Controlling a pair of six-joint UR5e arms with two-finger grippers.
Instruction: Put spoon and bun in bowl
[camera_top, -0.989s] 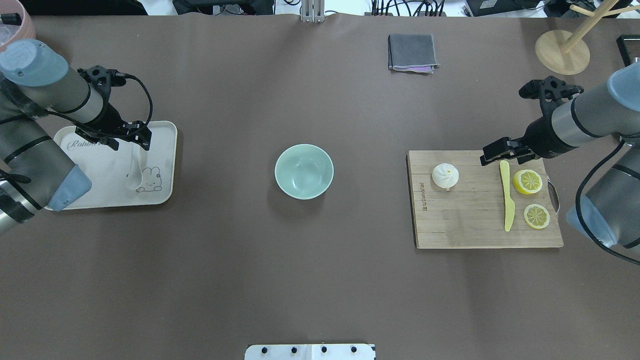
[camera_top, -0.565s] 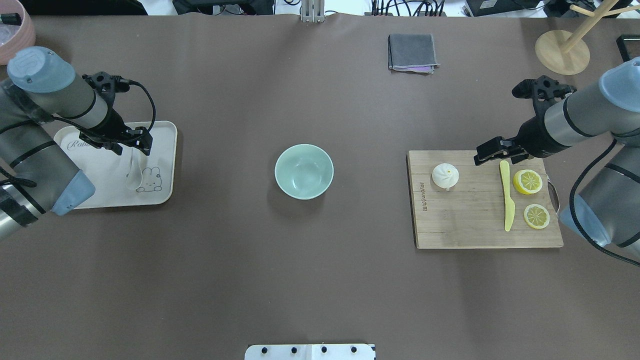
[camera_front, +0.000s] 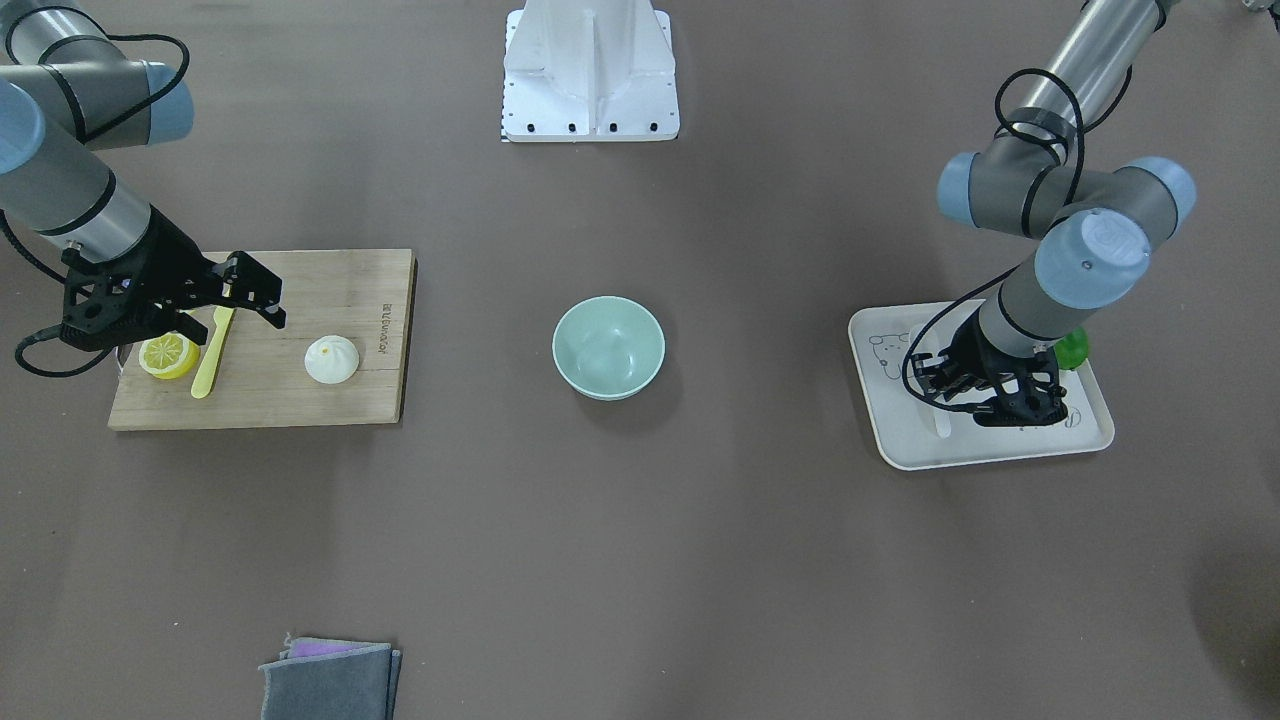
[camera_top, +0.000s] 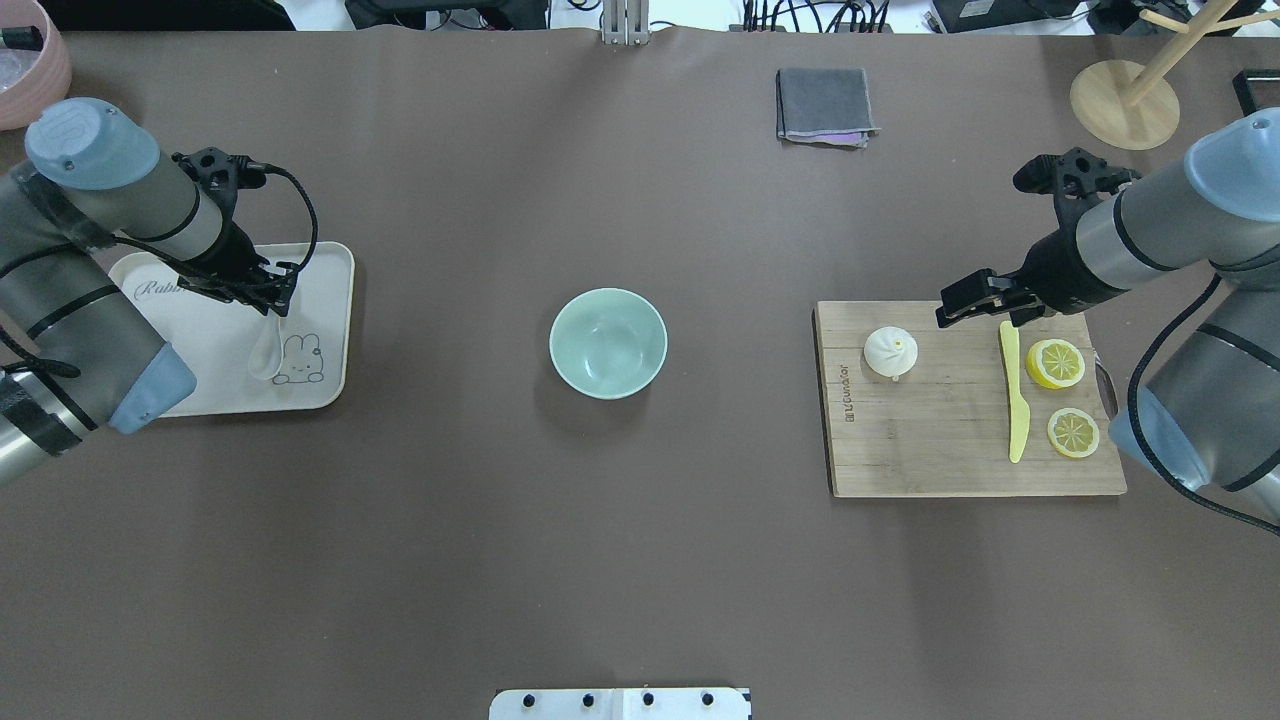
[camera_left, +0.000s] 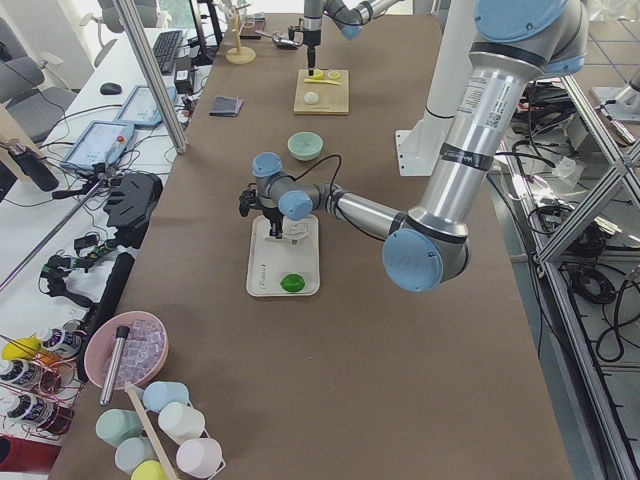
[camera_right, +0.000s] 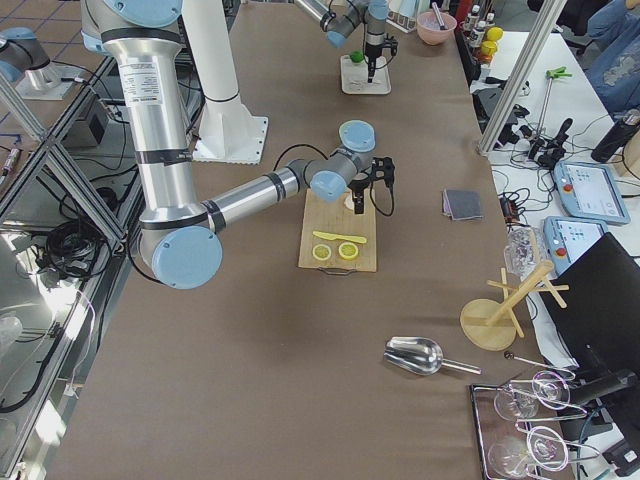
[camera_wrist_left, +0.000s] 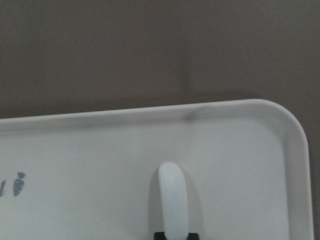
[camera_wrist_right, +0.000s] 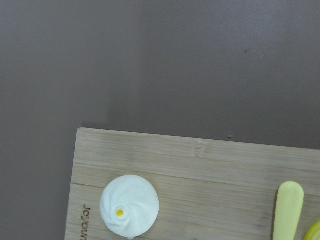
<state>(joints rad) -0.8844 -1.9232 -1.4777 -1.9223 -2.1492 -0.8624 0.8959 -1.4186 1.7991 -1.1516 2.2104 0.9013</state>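
Observation:
The white spoon (camera_top: 266, 355) lies on a white tray (camera_top: 200, 385) at the table's left. My left gripper (camera_top: 272, 302) is low over the tray, its jaws closed on the spoon's handle; the left wrist view shows the handle end (camera_wrist_left: 172, 200) with dark fingertips tight on both sides. The white bun (camera_top: 890, 352) sits on a wooden cutting board (camera_top: 940, 460) at the right. My right gripper (camera_top: 960, 305) is open and empty, hovering over the board's far edge just right of the bun (camera_wrist_right: 129, 205). The mint-green bowl (camera_top: 608, 342) stands empty at the centre.
A yellow-green knife (camera_top: 1015, 390) and two lemon slices (camera_top: 1055, 362) lie on the board. A folded grey cloth (camera_top: 824, 105) and a wooden stand (camera_top: 1125, 103) are at the far edge. A green object (camera_front: 1072, 350) sits on the tray.
My left gripper has come down onto the spoon's handle and its jaws have narrowed around it. My right gripper has shifted left along the board's far edge, closer to the bun.

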